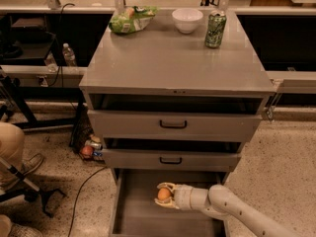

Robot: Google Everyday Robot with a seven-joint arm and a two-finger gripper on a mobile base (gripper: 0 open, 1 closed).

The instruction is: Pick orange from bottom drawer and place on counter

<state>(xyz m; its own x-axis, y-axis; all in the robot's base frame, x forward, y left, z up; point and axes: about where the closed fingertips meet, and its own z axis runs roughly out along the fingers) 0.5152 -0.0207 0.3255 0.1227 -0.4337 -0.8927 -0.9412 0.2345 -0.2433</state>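
Note:
The orange [163, 194] is small, round and pale orange. It sits between the fingers of my gripper [164, 195], just above the flat grey floor of the open bottom drawer [138, 216]. The gripper is shut on the orange, and the white arm reaches in from the lower right. The grey metal counter [173, 58] lies above, over two upper drawers with black handles.
On the counter stand a white bowl [187, 19], a green can [215, 29] and a green chip bag [131, 19]. Floor clutter with a small red round thing [87, 151] lies left of the cabinet. A person's leg and a chair base are at the far left.

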